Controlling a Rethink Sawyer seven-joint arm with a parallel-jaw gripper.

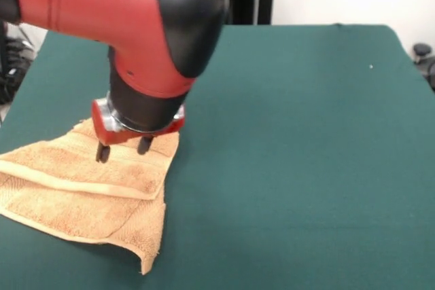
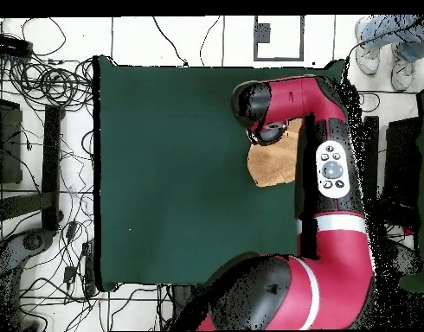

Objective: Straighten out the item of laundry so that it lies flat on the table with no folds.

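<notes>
The tan terry-cloth towel (image 1: 81,191) lies at the front view's lower left on the dark green table (image 1: 306,134). It is rumpled: one layer is folded over itself along a border band, and its near corner sticks out in a point. My gripper (image 1: 124,149) points down over the towel's far part. Its two dark fingers (image 1: 102,153) stand apart with nothing between them, their tips at or just above the cloth. In the overhead view the towel (image 2: 274,162) shows near the table's right edge (image 2: 181,173), partly covered by the arm, which hides only part of the gripper.
The red and black arm (image 2: 332,173) reaches along the table's right side in the overhead view. A person's legs and shoes (image 2: 384,43) show on the floor at the top right. Cables and equipment lie on the floor to the left (image 2: 42,130).
</notes>
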